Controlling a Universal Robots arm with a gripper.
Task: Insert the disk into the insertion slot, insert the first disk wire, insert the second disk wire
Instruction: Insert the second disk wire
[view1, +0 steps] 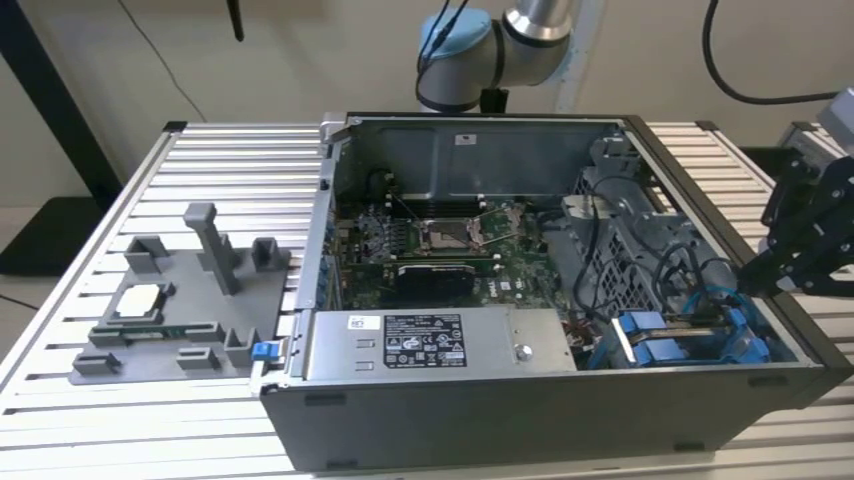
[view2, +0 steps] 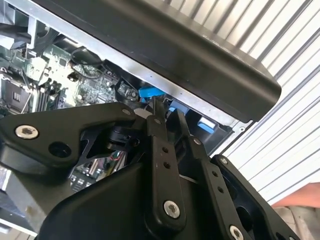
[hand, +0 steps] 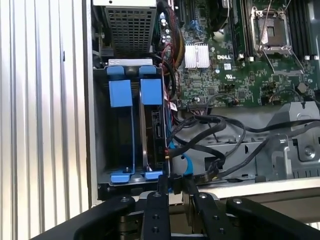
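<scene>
Closest to the lens in the first wrist view is the gripper (hand: 175, 182), its black linkage poised just beside the near corner of the insertion slot (hand: 106, 150), by the wall of the computer case (view1: 534, 425). Whether it is clamped on anything I cannot tell: a blue wire (hand: 184, 164) curls right at its tip, but the contact itself is hidden. The disk (hand: 151, 131) stands on edge inside the insertion slot, in the lane on the motherboard (hand: 235, 75) side, with its blue carrier handle at the slot's far end. So the first part of the job looks done, and the work in hand, as I judge it, is the wiring.

To do that well, the connector has to meet the disk's port squarely (such plugs are usually keyed and go in one way only). It should travel straight along the port's axis, with light pressure until it seats. A bundle of black cables (hand: 210, 131) lies just beside the insertion slot on the motherboard side, close against the blue wire. It could snag the plug or drag it off line, so the approach should keep to the slot side of that bundle. The case wall at the slot's near end leaves little room, so any tilt of the wrist risks a knock there.
</scene>
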